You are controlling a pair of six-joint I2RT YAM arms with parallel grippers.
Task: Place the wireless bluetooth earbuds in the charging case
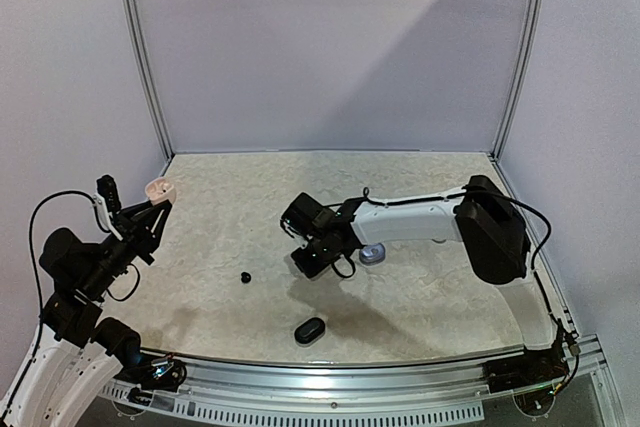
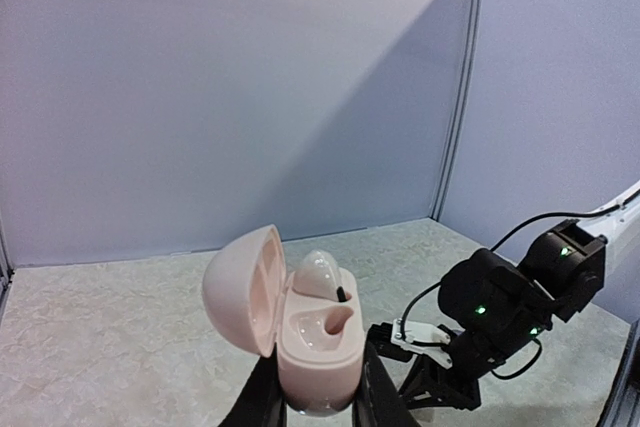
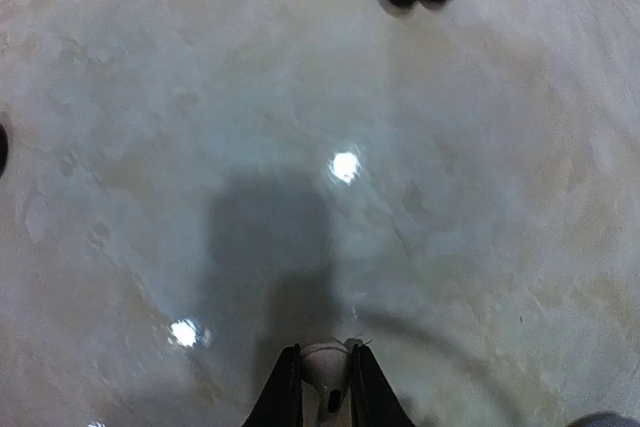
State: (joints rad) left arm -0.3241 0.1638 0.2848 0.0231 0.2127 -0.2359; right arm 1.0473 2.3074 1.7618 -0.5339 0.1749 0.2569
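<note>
Left side: left claw (image 2: 320, 399) is closed tight on the base of a pale pink charging case (image 2: 315, 347), held up off the table (image 1: 220, 197), close to the left wall (image 1: 60, 97). The lid stands open, swung to the left in the left wrist view. One seated earbud (image 2: 318, 275), white, sits in the far socket; the near socket is bare. There is open air above and ahead of the case.

Centre-left: a black earbud (image 1: 245, 276) lies alone on the table with bare surface all round it, between the two claws and nearer the right one. A black case (image 1: 309, 330), closed, lies nearer the front rail (image 1: 350, 377), just short of the table's near edge.

Centre: right claw (image 3: 323, 362) is low over the table, its fingers (image 3: 285, 392) nearly together and pinching a white earbud (image 3: 325, 377). Whether the bud touches the surface cannot be told. The table ahead of it is bare up to the black earbud.

Centre-right: a grey case (image 1: 372, 254) lies on the table under the right arm (image 1: 420, 219), just behind the claw. The arm spans the right half of the table.
</note>
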